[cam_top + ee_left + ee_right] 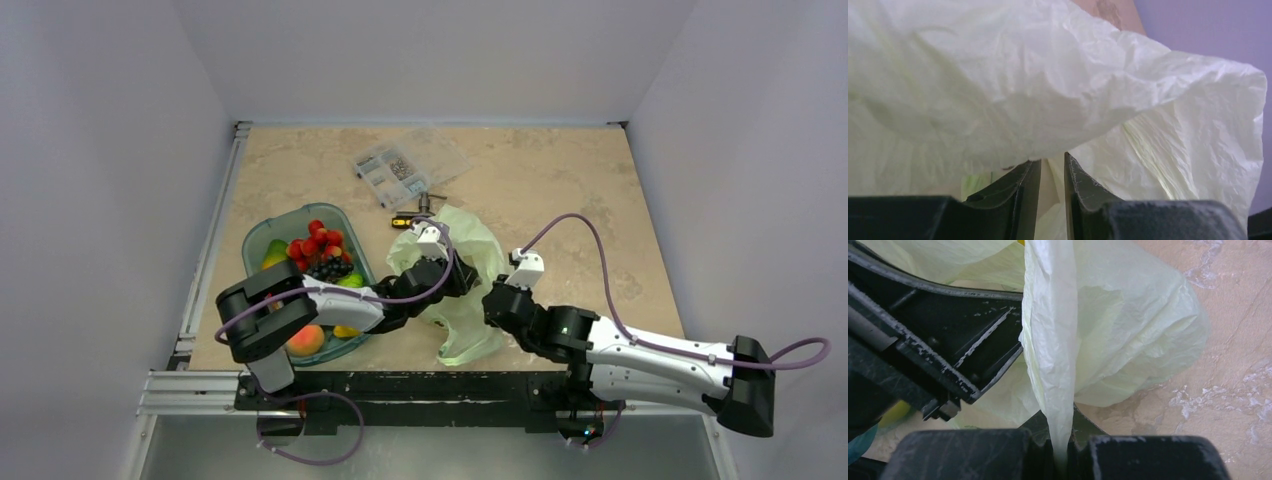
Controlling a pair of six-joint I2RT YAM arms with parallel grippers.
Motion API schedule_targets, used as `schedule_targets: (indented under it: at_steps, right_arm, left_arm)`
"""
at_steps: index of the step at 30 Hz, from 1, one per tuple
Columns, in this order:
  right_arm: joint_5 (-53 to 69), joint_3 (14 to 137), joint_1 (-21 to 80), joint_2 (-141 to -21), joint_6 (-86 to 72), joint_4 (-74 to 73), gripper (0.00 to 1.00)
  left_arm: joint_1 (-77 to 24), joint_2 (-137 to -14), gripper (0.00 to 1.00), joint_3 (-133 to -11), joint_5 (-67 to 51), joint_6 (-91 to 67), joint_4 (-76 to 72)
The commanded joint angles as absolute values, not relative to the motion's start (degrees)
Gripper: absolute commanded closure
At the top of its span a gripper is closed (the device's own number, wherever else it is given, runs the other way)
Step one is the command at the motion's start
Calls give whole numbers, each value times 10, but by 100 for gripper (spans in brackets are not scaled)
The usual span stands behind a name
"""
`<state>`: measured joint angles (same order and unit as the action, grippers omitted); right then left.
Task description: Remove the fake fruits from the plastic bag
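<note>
The pale green plastic bag (462,300) lies crumpled at the table's middle front. My left gripper (466,277) reaches into its folds from the left. In the left wrist view its jaws (1050,160) stand nearly together with bag film (1048,90) between and over them. My right gripper (494,300) is shut on a bunched strip of the bag (1060,365) at its right edge. A dark grape bunch (328,267) and a yellow-green piece (352,281) lie in the teal tray (262,238). What is inside the bag is hidden.
The tray also holds a red strawberry cluster (318,241) and a peach (305,340). A clear parts box (405,165) and a small yellow-black tool (404,222) lie behind the bag. A metal rail (205,250) runs along the table's left edge.
</note>
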<state>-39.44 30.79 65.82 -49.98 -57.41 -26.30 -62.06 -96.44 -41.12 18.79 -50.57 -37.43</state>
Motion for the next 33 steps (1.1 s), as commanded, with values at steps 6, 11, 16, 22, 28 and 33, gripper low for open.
schedule_targets:
  at_steps: [6, 11, 16, 22, 28, 33]
  right_arm:
    - [-407, 321, 656, -487, -573, -270, 100]
    - [-409, 326, 656, -491, -571, -273, 100]
    - [-410, 326, 656, -483, -573, -282, 100]
    - [-408, 319, 656, -471, -574, -283, 100]
    - [-410, 320, 656, -470, -575, -291, 100]
    - [-410, 321, 656, -471, -574, -292, 100]
  left_arm:
    - [-621, -1043, 77, -503, 268, -463, -431]
    - [-617, -1064, 75, -586, 299, -373, -350]
    - [-594, -1056, 71, -612, 319, -342, -272]
    - [-562, -1053, 58, -637, 300, -305, -190]
    - [-550, -1066, 49, -655, 297, -281, -139]
    - [-547, -1083, 39, -660, 302, -271, -130]
